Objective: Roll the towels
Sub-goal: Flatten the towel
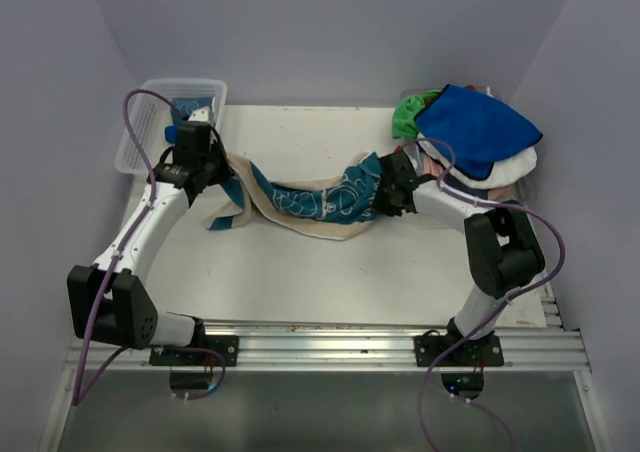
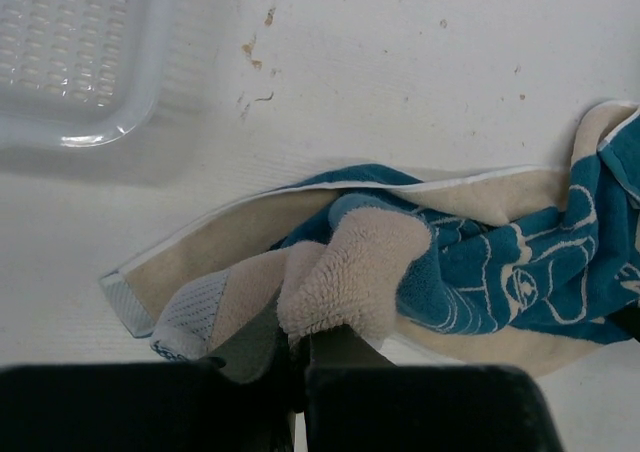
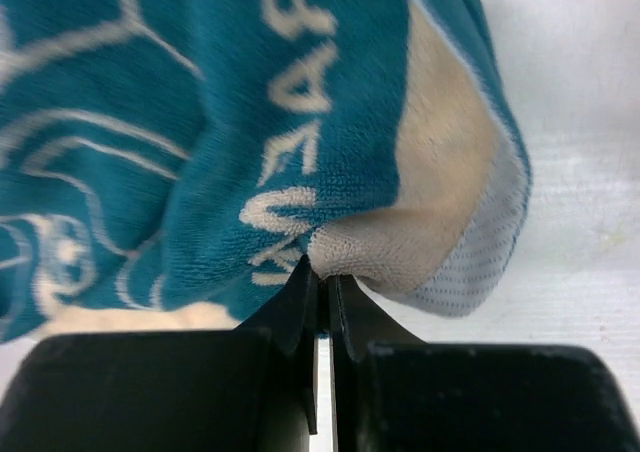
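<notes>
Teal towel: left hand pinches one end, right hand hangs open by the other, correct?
No. The right hand is shut on its end of the teal towel, as the right wrist view shows; the left hand does pinch the other end.

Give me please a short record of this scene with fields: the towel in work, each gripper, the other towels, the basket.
towel in work: teal towel, lying crumpled across the table between the two arms, not yet rolled
left gripper: shut on the teal towel's left end
right gripper: shut on its right end, near a corner
other towels: pile of towels at the far right, blue towel on top
basket: clear plastic, far left corner
</notes>
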